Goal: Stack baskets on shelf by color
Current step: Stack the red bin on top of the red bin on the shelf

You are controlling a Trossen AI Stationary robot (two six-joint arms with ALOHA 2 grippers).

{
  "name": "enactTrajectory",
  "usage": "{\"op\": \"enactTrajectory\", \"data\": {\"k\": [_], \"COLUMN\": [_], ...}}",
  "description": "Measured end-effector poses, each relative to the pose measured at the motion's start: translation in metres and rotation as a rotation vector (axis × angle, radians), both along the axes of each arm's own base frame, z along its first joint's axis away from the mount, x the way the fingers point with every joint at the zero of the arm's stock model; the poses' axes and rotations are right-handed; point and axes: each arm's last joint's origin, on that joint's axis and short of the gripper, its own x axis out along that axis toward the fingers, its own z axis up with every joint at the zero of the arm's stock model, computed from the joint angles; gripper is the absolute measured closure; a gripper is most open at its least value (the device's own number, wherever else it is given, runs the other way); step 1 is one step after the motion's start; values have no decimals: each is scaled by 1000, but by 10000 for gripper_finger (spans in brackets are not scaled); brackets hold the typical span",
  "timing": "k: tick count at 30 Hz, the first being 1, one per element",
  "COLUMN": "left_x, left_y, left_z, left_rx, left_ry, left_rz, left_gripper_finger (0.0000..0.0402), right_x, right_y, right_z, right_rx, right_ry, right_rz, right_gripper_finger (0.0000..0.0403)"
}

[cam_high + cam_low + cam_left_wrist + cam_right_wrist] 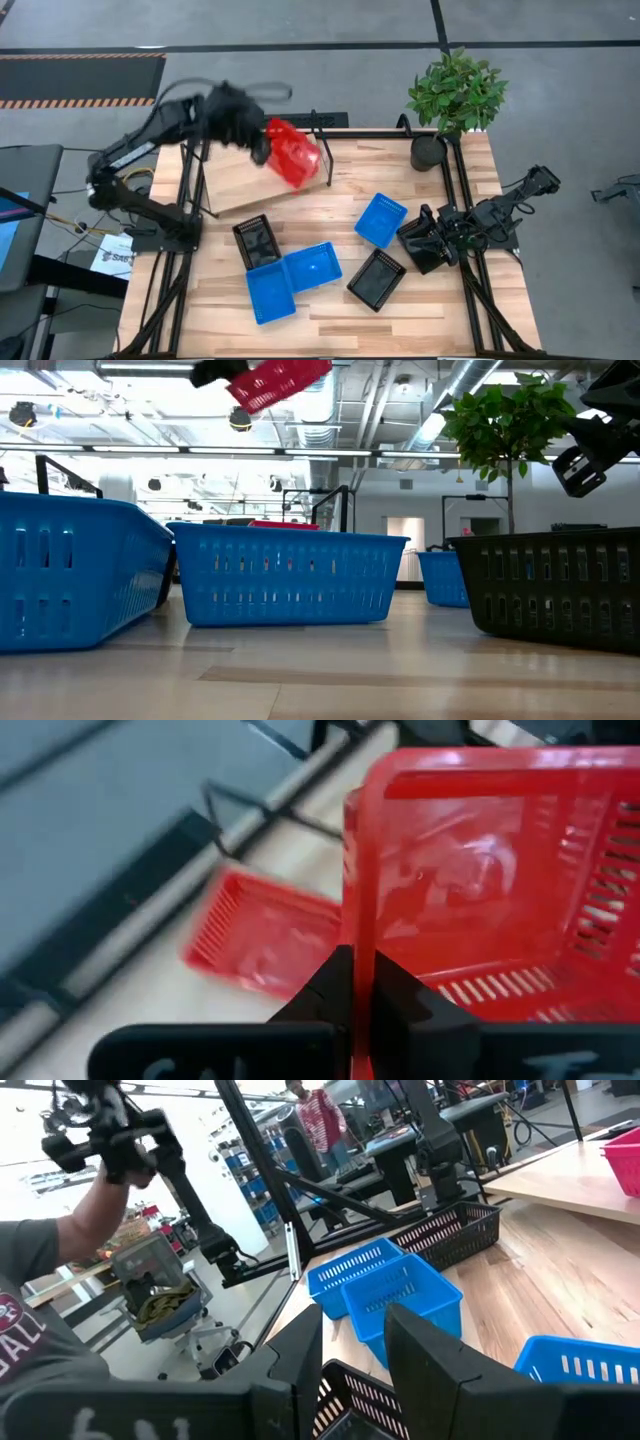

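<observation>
High view: left gripper [262,143] carried a red basket [293,153] above the shelf [245,177] at the table's far-left corner.
Low view: basket hung tilted; level it first.
Left wrist: fingers clamped its rim; seat squarely onto the second red basket [258,933].
Right wrist: right gripper [352,1348] parted, empty, near right edge.

A leafy green potted plant in a dark round pot [440,140] stands at a far corner of the pale butcher-block wooden counter [330,310], while a person in a grey short-sleeved shirt [35,1320] holds up a black handheld device [105,1130] beyond it.
</observation>
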Motion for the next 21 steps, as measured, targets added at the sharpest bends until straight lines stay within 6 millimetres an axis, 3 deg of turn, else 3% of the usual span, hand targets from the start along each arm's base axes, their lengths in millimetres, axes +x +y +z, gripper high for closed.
{"op": "enactTrajectory", "data": {"k": [5, 10, 21], "left_x": [14, 27, 48], "left_y": [50, 92, 162], "left_z": [8, 1, -59], "left_rx": [108, 109, -68], "left_ry": [87, 241, 549], "left_rz": [-36, -100, -208], "left_gripper_finger": [401, 401, 401], "right_x": [0, 0, 0], "right_y": [0, 0, 0], "right_z": [0, 0, 0], "right_rx": [-1, -1, -1], "right_ry": [2, 3, 2], "right_rz": [0, 0, 0], "right_gripper_finger": [269, 269, 269]}}
